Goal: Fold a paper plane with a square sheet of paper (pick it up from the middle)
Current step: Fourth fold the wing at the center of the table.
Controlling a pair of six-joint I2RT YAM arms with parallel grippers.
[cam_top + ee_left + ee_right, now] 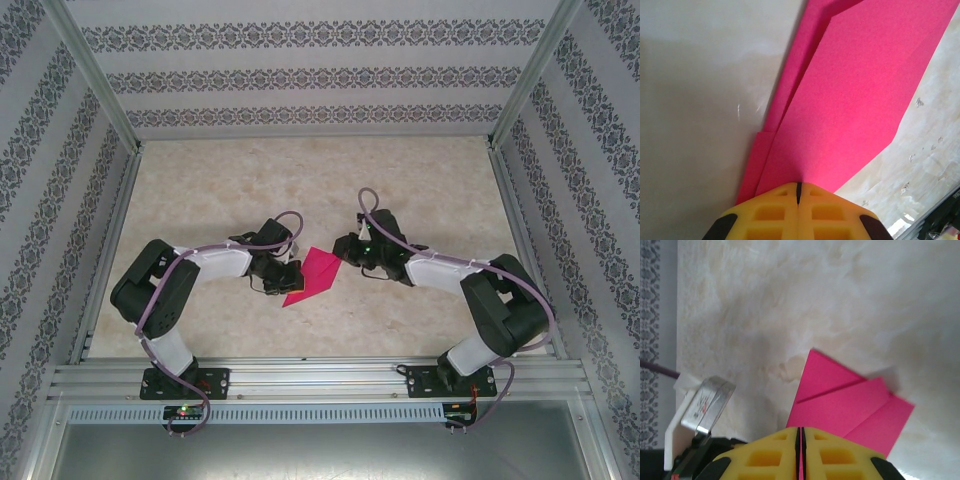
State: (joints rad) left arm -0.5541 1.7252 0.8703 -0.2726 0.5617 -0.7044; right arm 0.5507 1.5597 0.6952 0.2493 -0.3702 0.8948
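The sheet of paper (pixel 312 276) is thin, matte magenta, folded into overlapping angular layers with sharp creases. It sits between the 2 arms over the mottled beige counter (pixel 220 190). The left fingers (pixel 790 196), with yellow ribbed pads, are pressed together on its edge. The right fingers (pixel 793 438) are slightly open, with a pink sliver showing in their seam.

Lab test cell, aluminium frame (pixel 300 375), wallpapered walls (pixel 300 60)

Black arms (pixel 165 290) with white links (pixel 222 262), lilac cables (pixel 364 196), yellow grid-moulded gripper fingers (pixel 771 212)
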